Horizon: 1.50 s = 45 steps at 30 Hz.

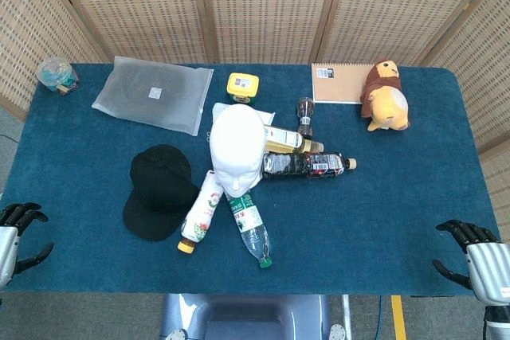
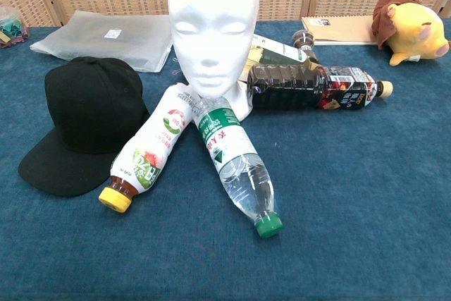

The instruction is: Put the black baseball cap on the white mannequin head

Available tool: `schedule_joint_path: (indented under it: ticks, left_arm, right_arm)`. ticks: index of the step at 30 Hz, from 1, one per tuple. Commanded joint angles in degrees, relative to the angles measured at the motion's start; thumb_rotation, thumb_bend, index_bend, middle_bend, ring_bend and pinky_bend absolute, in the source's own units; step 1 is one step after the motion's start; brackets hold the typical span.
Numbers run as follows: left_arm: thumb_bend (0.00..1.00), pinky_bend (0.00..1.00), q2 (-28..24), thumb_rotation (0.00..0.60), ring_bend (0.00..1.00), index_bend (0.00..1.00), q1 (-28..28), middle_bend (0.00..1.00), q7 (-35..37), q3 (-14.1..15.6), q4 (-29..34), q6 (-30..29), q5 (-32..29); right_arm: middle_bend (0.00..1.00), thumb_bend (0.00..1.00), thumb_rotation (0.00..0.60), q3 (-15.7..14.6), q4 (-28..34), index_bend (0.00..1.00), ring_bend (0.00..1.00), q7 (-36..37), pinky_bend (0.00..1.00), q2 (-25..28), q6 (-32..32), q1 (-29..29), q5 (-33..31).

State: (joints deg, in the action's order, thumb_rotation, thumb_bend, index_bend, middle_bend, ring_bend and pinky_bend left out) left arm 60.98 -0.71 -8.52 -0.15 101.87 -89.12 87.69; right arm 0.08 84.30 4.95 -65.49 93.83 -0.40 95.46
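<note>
Head view: on a blue table (image 1: 398,220), a clear green-capped bottle (image 1: 251,228) looks nearly empty, a dark-filled bottle (image 1: 307,165) lies beside a white mannequin head (image 1: 237,149), and a yellow-capped white bottle (image 1: 199,214) touches a black baseball cap (image 1: 159,191). Left hand (image 1: 17,232) and right hand (image 1: 474,254) rest at the near corners, fingers spread, holding nothing, well apart from the cap.

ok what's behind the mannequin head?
Behind the mannequin head: a yellow container and something white, partly covered. A pale-labelled bottle pokes out; the rest is hidden.
</note>
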Motion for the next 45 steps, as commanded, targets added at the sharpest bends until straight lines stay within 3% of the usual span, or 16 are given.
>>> schedule_joint_path:
  ticks: [1, 26, 29, 31, 34, 38, 45]
  left_arm:
    - [0.18, 0.31, 0.14, 0.600, 0.22, 0.40, -0.04, 0.30, -0.06, 0.02, -0.02, 0.13, 0.06]
    - [0.20, 0.32, -0.46, 0.600, 0.22, 0.45, -1.49, 0.30, 1.08, 0.65, -1.82, 2.57, 2.12]
    - [0.21, 0.41, 0.10, 0.600, 0.27, 0.52, -2.17, 0.36, 0.03, 0.81, -2.88, 3.93, 2.15]
    - [0.22, 0.52, 0.41, 0.600, 0.34, 0.59, -2.47, 0.45, -0.14, 0.83, -3.18, 4.55, 1.97]
    - [0.22, 0.60, 2.10, 0.600, 0.44, 0.66, -3.34, 0.58, -0.01, 0.56, -5.31, 5.62, 1.95]
    - [0.22, 0.62, 4.95, 0.600, 0.48, 0.68, -4.66, 0.64, 0.59, 0.04, -8.60, 6.50, 2.60]
    - [0.20, 0.65, 10.85, 0.600, 0.49, 0.69, -8.16, 0.65, 2.12, 0.75, -13.49, 11.63, 3.95]
  right_arm:
    - [0.34, 0.17, 0.600, 0.10, 0.06, 0.33, 0.36, -0.04, 0.38, 0.11, 0.23, -0.02, 0.06]
    - [0.34, 0.17, 0.600, -0.37, -0.13, 0.33, 0.36, 0.32, 0.38, 0.40, 2.73, -1.89, 0.49]
    - [0.34, 0.17, 0.600, -0.37, 0.07, 0.33, 0.36, 0.05, 0.38, 0.38, 2.73, -1.89, 0.64]
    - [0.34, 0.17, 0.600, -0.38, 0.12, 0.33, 0.36, -0.05, 0.38, 0.38, 2.80, -1.96, 0.65]
    - [0.34, 0.17, 0.600, -0.47, 0.16, 0.33, 0.36, -0.20, 0.38, 0.42, 3.06, -2.22, 0.68]
    - [0.34, 0.17, 0.600, -0.42, 0.29, 0.33, 0.36, -0.41, 0.38, 0.55, 3.31, -2.45, 0.59]
    - [0.34, 0.17, 0.600, -0.56, 0.72, 0.33, 0.36, -0.82, 0.38, 0.62, 3.77, -2.81, 0.94]
